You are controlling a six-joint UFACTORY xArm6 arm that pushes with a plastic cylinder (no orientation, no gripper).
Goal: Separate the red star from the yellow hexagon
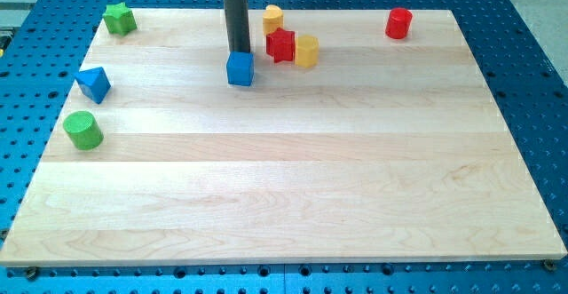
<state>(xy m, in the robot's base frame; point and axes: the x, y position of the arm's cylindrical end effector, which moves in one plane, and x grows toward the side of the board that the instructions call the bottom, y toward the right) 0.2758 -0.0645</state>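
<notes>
**At the board's far edge, a crowded push**

Along the view's top, left to right: a green star point(119, 18) sits in the corner, with a blue triangular block point(93, 83) and a green cylinder point(82, 131) below it. My tip point(238, 54) stands just behind the blue cube point(240, 68), seemingly touching it, though the cube hides the very end; the rod has no jaws and holds nothing. Just to the right, the red star point(280, 45) is wedged between two yellow blocks: the upper point(272, 17) looks rounded, the other, the hexagon, touches the star's right side. A red cylinder point(398, 23) stands well apart. The risk: a sideways push drags the blue cube or shoves star and yellow neighbours together rather than apart.
</notes>
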